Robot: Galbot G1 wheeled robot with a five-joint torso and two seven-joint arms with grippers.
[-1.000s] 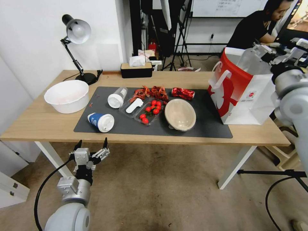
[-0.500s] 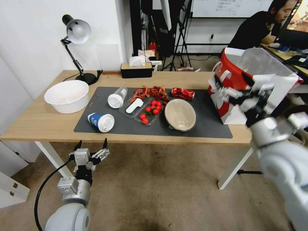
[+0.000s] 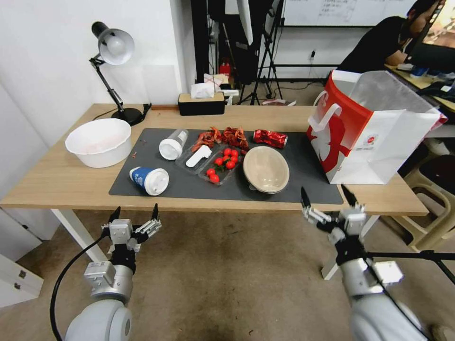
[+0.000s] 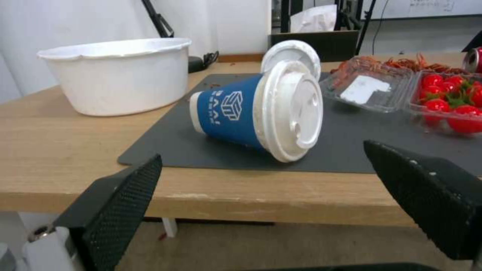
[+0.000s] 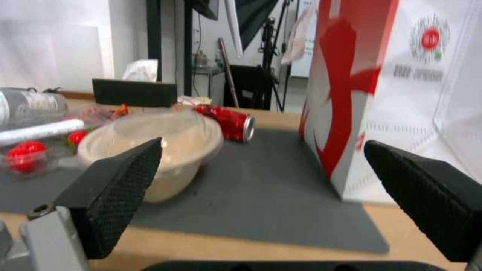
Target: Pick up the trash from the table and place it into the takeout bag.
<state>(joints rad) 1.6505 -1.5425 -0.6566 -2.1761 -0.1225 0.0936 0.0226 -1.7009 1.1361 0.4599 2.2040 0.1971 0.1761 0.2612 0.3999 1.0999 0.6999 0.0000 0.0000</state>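
Down from beside the takeout bag (image 3: pixel 374 137), the right gripper (image 3: pixel 328 210) now hangs empty above the table (image 3: pixel 57 182) edge, jaws apart. The left gripper (image 3: pixel 135 225) hasn't budged, jaws wide. On the dark mat (image 3: pixel 303 189), left to right: blue paper cup (image 3: pixel 149 179) tipped over, light and crushable, best pinched across its body; clear cup (image 3: pixel 171 143); beige bowl (image 3: pixel 266 169), thin, awkward except at its rim; crushed red can (image 3: pixel 270 138), stiff, easy. The bag stands open at the right end. Tripods clutter the office behind.
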